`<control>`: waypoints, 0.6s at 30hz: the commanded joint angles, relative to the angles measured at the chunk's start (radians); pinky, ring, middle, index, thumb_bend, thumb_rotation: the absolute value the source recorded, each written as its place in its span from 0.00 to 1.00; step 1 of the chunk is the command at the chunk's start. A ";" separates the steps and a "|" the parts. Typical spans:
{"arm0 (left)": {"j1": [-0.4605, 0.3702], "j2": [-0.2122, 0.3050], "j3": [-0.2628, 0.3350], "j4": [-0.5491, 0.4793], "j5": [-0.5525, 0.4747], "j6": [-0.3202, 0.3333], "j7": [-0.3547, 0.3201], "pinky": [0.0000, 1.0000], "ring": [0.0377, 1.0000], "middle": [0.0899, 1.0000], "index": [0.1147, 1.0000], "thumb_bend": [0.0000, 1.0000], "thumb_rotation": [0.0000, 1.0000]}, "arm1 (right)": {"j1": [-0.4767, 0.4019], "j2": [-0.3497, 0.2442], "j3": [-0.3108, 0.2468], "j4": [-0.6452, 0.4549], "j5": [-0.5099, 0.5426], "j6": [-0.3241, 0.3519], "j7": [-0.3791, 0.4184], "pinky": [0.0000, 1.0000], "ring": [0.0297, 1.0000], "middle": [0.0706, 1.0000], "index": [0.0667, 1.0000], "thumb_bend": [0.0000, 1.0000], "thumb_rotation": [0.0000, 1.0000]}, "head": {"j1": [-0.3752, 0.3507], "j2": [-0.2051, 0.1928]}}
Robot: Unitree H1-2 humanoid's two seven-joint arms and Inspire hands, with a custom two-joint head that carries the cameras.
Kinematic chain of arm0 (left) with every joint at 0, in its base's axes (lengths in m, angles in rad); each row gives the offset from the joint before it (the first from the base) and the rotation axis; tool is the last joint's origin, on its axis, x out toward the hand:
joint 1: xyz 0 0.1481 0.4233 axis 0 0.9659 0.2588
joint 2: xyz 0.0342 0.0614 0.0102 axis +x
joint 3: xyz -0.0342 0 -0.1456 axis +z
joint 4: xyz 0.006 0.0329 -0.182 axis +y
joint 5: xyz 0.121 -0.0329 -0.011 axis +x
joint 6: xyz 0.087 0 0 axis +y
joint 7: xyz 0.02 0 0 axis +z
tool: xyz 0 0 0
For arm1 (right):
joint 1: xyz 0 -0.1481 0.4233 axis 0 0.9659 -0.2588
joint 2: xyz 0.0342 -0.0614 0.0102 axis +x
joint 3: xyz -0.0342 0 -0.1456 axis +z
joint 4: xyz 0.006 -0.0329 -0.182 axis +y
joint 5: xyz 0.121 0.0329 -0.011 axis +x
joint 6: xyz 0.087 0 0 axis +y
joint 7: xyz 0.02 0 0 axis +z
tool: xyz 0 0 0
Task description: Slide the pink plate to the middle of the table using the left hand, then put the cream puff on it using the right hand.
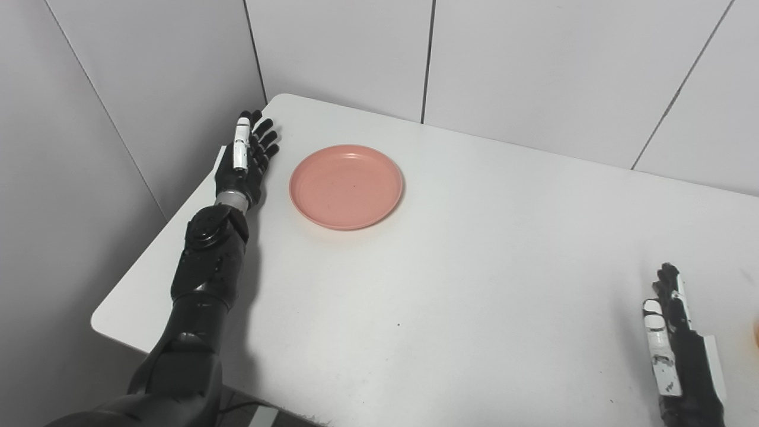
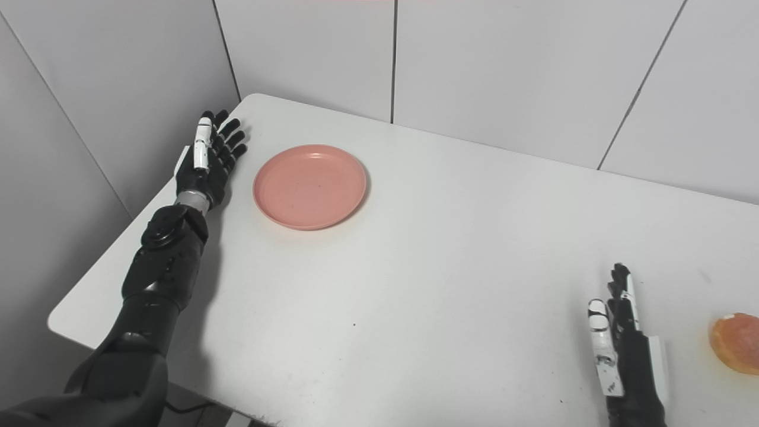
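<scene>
Round glossy pink plate (image 1: 346, 186) w/ raised rim on smooth white bench (image 1: 450, 284), left robot hand (image 1: 245, 160) just beside plate, fingers spread, empty, right robot hand (image 2: 625, 350) far from plate, fingers straight, empty, orange-brown rounded cream puff (image 2: 737, 343) beyond it.

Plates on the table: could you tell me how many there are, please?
1: the pink plate lies at the table's far left, just right of the open left hand.

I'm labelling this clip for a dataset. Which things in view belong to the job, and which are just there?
Part of the job:
round pink plastic plate
golden cream puff
left hand, open
right hand, open

Just there:
white table
grey wall panels
</scene>
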 commanded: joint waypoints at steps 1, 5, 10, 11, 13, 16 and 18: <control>-0.010 -0.016 -0.006 -0.026 -0.014 0.019 0.001 0.93 0.93 0.92 0.91 0.40 1.00 | 0.022 0.009 0.006 0.007 0.002 0.008 0.003 1.00 1.00 1.00 0.99 0.10 1.00 | 0.001 0.001; 0.003 -0.045 -0.011 -0.063 -0.008 0.038 0.016 0.94 0.93 0.92 0.91 0.41 1.00 | 0.018 0.009 0.006 0.017 -0.001 0.004 -0.001 1.00 1.00 1.00 0.99 0.12 1.00 | -0.002 0.003; 0.005 -0.067 -0.010 -0.052 -0.019 0.023 -0.001 0.96 0.94 0.93 0.92 0.40 1.00 | 0.019 0.010 0.007 0.006 -0.005 0.016 0.001 1.00 1.00 1.00 0.99 0.10 1.00 | -0.005 0.006; 0.007 -0.071 -0.012 -0.053 -0.018 0.021 0.001 0.96 0.94 0.93 0.92 0.39 1.00 | 0.021 0.012 0.008 0.003 -0.005 0.018 0.001 1.00 1.00 1.00 0.99 0.10 1.00 | -0.005 0.007; 0.009 -0.078 -0.015 -0.056 -0.015 0.019 0.007 0.96 0.94 0.93 0.92 0.39 1.00 | 0.020 0.017 0.007 0.004 -0.002 0.021 0.000 1.00 1.00 1.00 0.99 0.12 1.00 | -0.006 0.009; 0.013 -0.091 -0.014 -0.067 -0.017 0.026 0.016 0.96 0.93 0.92 0.91 0.38 1.00 | 0.017 0.018 0.008 0.008 -0.009 0.023 -0.002 1.00 1.00 1.00 0.99 0.11 1.00 | -0.008 0.010; 0.017 -0.099 -0.015 -0.073 -0.019 0.028 0.015 0.96 0.94 0.92 0.92 0.38 1.00 | 0.016 0.018 0.007 0.012 -0.009 0.019 -0.001 1.00 1.00 1.00 0.99 0.10 1.00 | -0.010 0.012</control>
